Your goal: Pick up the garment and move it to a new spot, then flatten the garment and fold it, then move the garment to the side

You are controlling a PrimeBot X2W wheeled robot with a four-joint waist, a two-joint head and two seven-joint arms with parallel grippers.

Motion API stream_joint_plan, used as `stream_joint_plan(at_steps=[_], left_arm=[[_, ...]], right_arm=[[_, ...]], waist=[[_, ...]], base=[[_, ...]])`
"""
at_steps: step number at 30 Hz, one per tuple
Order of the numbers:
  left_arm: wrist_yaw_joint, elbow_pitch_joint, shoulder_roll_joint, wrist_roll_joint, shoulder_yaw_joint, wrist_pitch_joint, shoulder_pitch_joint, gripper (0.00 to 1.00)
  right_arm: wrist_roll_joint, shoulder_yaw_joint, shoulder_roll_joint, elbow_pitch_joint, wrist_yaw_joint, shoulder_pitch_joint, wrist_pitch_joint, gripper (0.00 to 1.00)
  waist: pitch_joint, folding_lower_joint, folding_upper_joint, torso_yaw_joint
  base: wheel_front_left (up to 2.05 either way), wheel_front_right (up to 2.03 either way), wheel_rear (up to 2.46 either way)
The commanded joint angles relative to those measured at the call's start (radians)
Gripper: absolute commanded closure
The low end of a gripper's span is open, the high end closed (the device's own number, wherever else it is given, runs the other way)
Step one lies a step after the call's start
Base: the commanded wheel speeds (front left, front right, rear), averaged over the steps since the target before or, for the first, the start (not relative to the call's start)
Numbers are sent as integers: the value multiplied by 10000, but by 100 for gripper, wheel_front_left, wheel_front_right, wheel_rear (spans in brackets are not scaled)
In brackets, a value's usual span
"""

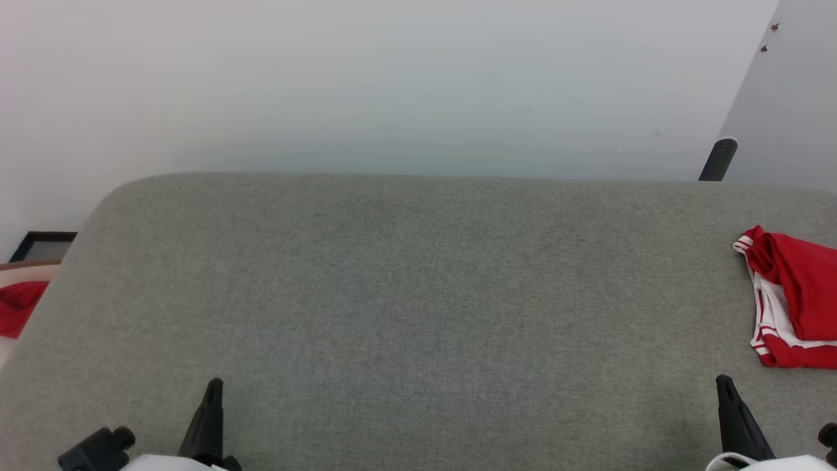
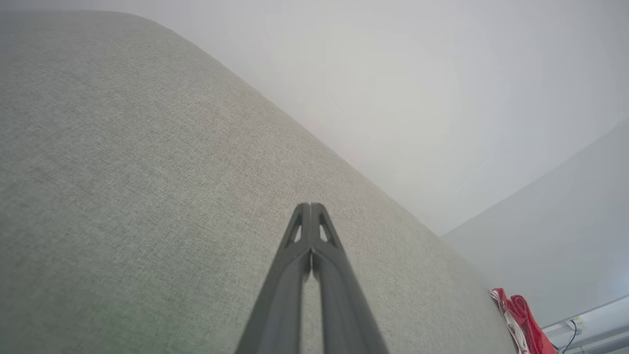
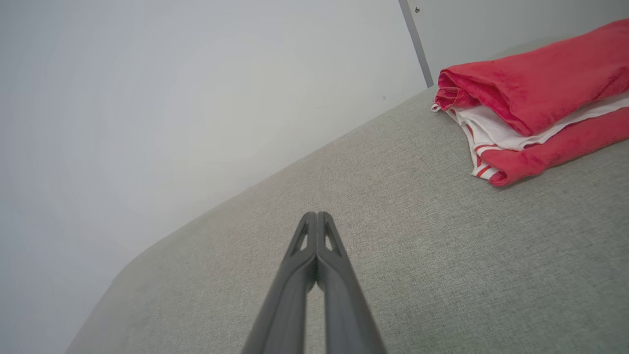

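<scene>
- Grey woven fabric covers the worktop (image 1: 418,275), which has rounded far corners and stands against a pale wall.
- Grippers, count two. The left gripper (image 1: 213,387) (image 2: 310,206) is near the worktop's near-left corner. Its fingers are pressed together and hold nothing.
- The right gripper (image 1: 723,383) (image 3: 317,215) is near the near-right corner, also closed and empty.
- Garment, count one. The garment (image 1: 794,294) lies folded at the worktop's right edge, well apart from the left gripper and nearer the right one.
- The right wrist view resolves its layers (image 3: 530,98): red on top, white between, red beneath, with striped trim at the corner. The left wrist view gives it as a small red-and-white shape (image 2: 521,314).
- The head view adds one red cloth (image 1: 19,307) beyond the worktop's left edge and one dark post (image 1: 718,160) behind the far-right corner.
</scene>
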Motion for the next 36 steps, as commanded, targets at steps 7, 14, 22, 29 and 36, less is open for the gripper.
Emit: stream_joint_plan(at_steps=[7,14,22,29,36], left_arm=[[5,-126,-97,-990,184,285,-367,100],[6,-122,-240,-1738,278,532,-483,100],[7,-116,-384,-2530,379,777,-600,100],[8,-112,-502,-3175,460,983,-719,100],[9,-107,-617,-3781,534,1180,-802,100]], right_arm=[[1279,-67,-9,41,-2,-485,244,100],[2266,-80,-3,161,-2,-662,441,100],[3291,-94,3,289,-3,-839,658,100],[4154,-107,8,395,-4,-987,833,100],[4932,-116,13,496,-4,-1108,998,100]], waist=[[35,0,0,-48],[68,0,0,-94],[105,0,0,-146],[138,0,0,-191],[170,0,0,-237]], base=[[0,0,0],[0,0,0],[0,0,0],[0,0,0],[0,0,0]])
